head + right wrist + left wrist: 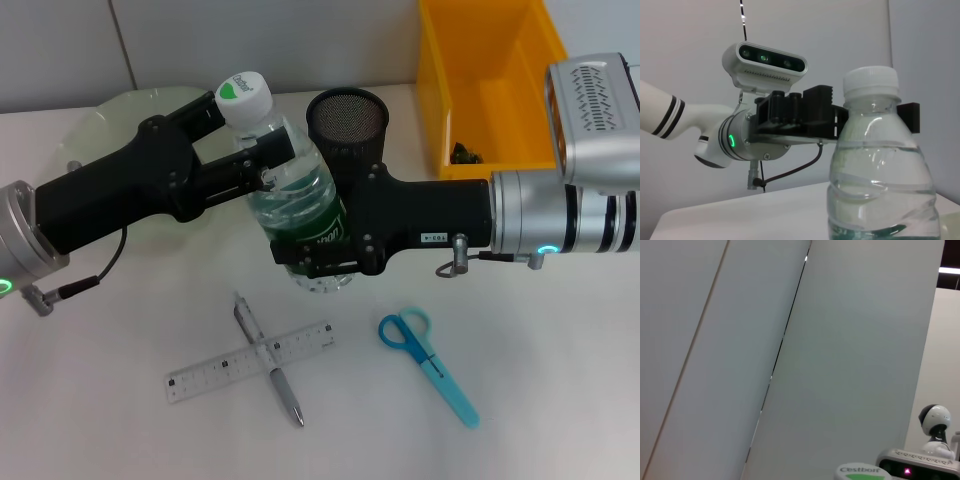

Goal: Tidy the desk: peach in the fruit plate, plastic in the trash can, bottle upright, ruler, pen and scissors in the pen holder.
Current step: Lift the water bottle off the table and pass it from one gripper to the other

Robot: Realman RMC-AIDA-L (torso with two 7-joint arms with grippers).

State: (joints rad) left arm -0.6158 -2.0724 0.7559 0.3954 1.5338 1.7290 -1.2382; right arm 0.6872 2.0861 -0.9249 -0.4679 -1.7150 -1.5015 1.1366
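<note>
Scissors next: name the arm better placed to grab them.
Right. The scissors lie near the right gripper, which must first release the bottle; the left gripper, at the bottle's neck, is farther off, past the crossed pen and ruler.

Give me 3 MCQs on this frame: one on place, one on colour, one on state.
1. Where does the pen lie?
A. across the ruler
B. in the pen holder
C. in the trash can

2. What colour are the scissors' handles?
A. red
B. blue
C. black

3. How is the bottle held?
A. lying free on the desk
B. by the left gripper alone
C. between both grippers, the left near its neck, the right gripper at its base

Answers:
1 A, it crosses the ruler on the desk.
2 B, blue loops show.
3 C, black fingers flank it at both ends.
</note>
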